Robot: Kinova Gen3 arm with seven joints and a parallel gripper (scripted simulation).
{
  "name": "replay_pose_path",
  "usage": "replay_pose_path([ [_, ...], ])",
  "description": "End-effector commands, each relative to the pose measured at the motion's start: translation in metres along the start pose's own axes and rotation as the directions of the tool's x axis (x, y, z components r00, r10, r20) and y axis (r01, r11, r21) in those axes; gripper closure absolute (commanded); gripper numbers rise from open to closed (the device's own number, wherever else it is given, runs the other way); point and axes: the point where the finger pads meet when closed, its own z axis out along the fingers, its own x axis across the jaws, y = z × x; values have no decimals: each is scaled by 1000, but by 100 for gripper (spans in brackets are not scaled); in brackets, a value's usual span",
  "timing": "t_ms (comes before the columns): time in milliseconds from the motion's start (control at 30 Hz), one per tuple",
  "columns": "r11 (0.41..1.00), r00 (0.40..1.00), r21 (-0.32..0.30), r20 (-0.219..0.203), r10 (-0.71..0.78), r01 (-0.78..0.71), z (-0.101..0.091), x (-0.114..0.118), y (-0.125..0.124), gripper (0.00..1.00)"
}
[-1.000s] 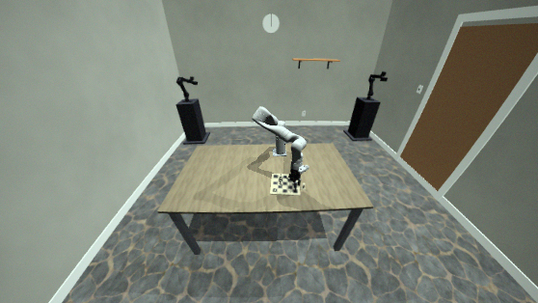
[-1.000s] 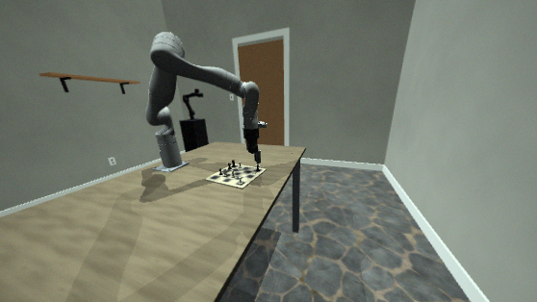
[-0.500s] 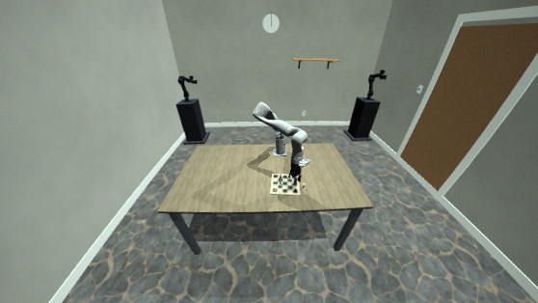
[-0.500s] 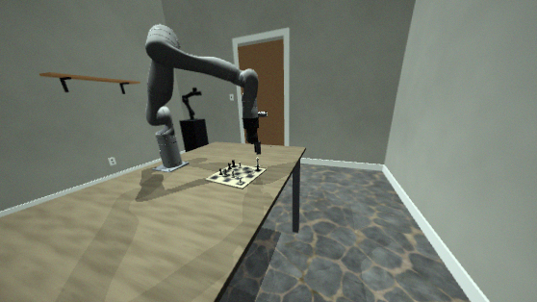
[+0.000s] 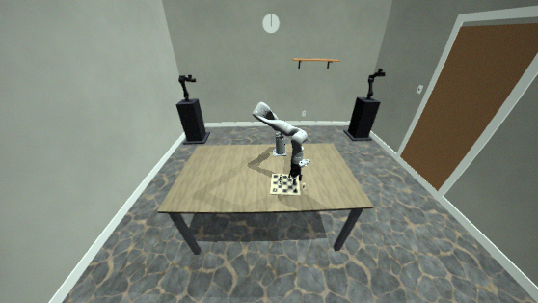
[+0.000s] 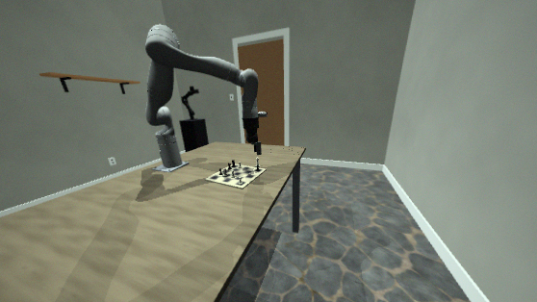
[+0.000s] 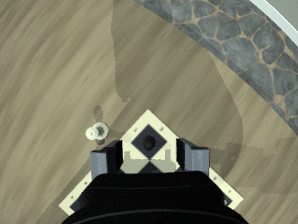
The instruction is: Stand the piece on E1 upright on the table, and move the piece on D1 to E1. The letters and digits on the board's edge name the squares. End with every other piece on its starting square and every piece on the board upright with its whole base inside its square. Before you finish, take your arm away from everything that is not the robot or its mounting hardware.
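Dark piece (image 7: 149,141) stands on the corner square of the chessboard (image 7: 224,189), seen from straight above in the wrist view, directly under the gripper (image 7: 149,160). The gripper's fingers are spread wide on either side of the piece with nothing between them, hanging above it. Just off the board's edge a pale piece (image 7: 97,131) stands on the table (image 7: 53,63); it looks upright, though only its round top and part of its wider base show. Most of the board is hidden in the wrist view by the gripper's black body. In the exterior view, several small dark and pale pieces are scattered over the chessboard (image 6: 217,180), too small to count or name, and the edge letters and digits cannot be read. The arm (image 6: 202,62) reaches down from its base. One clock (image 5: 271,22), one shelf (image 5: 316,60) and two black pedestals line the far wall.
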Motion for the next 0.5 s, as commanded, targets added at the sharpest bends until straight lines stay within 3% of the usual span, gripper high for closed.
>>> replay_pose_path([
  [0,1000,1000,-3,0,-8,8,-3,0,2,0],
  [267,1000,1000,-2,0,-8,8,-4,1,1,0],
  [467,1000,1000,-1,5,-9,9,-20,-2,1,0],
])
